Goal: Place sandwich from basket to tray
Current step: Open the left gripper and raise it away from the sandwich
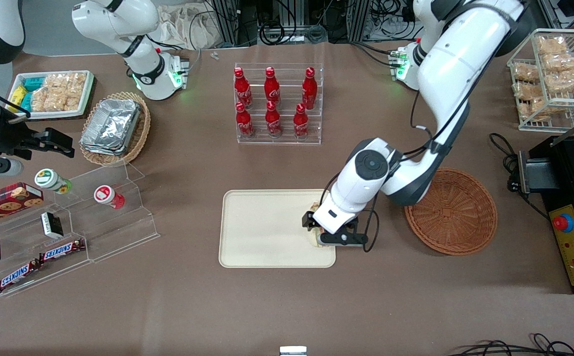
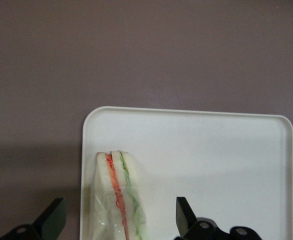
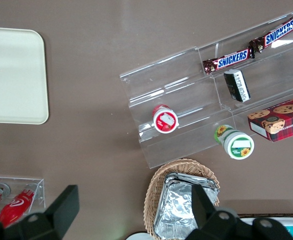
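One sandwich (image 2: 117, 197) lies on the tray (image 1: 262, 230), at the edge nearest the basket (image 1: 453, 210), w/ the gripper (image 2: 120, 220) just above it, fingers spread wide either side, not touching. Front view also has 6 red bottles (image 1: 272, 101). Only the wrist cam shows the red & green filling; front view has the arm covering most of it.

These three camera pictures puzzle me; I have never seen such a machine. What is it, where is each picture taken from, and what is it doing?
It is a robot arm with a two-fingered gripper. One camera looks down on the table; the other two sit on the arms' wrists. The gripper is low over the edge of the cream tray that lies toward the working arm's end. The working wrist's view shows the sandwich resting on the tray between open fingers, so it seems released. Beside the tray lies the wicker basket, with nothing in it. Cola bottles and snacks lie around.
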Controlling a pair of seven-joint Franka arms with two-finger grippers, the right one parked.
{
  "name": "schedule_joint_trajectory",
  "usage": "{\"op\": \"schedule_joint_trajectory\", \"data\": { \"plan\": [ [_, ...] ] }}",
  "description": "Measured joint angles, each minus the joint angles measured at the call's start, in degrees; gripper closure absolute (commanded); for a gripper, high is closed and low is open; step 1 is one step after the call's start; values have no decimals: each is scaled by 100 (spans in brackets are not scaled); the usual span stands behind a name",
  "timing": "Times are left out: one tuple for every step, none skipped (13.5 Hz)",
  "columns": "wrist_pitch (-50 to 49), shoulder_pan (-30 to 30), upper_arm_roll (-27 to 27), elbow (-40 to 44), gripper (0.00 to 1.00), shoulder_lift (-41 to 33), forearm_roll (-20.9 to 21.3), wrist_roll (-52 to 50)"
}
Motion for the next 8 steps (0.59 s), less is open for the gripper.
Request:
{"op": "schedule_joint_trajectory", "data": {
  "plan": [
    [-448,81,0,36,0,-283,0,-53],
    [-913,207,-7,56,0,-584,-37,-75],
    [-1374,344,-12,86,0,-892,-123,-76],
    [-1868,460,-11,136,0,-1186,-208,-75],
    [-2383,554,-10,205,0,-1443,-248,-75],
    [-2850,648,-11,274,0,-1657,-275,-68],
    [-3237,748,-10,333,0,-1839,-360,19],
    [-3514,850,-7,366,0,-2000,-536,230]
  ]
}}
